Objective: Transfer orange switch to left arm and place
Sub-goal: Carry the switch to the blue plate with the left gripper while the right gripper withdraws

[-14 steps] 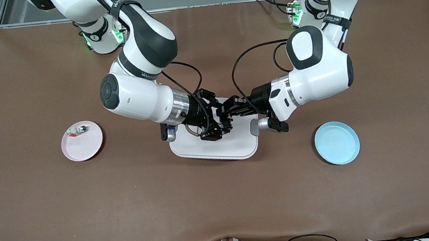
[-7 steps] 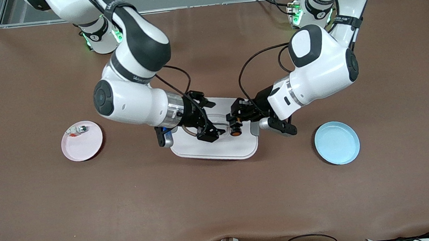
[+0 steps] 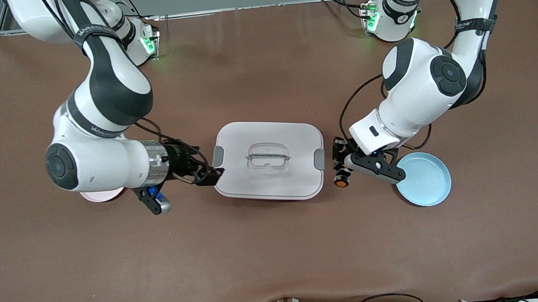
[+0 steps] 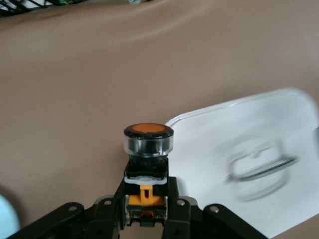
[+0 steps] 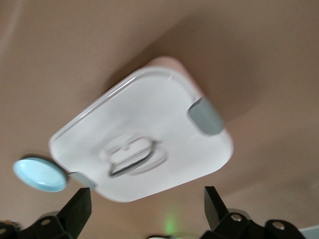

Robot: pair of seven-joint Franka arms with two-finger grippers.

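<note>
Now orange switch (image 4: pixel 147 164) clamped in left hand (image 3: pixel 340 171), beside box (image 3: pixel 270 159).

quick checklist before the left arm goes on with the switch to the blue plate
1. Orange switch held in the left gripper, jaws shut on its body: ok.
2. Right gripper let go, jaws open and empty, beside the box's clasp at its own arm's end: ok.
3. Switch off the box, over bare table beside it: ok.
4. Blue plate has nothing on it: ok.
5. Path from switch to plate free of the box: ok.
6. Grip firm enough for the move: cannot tell.
</note>
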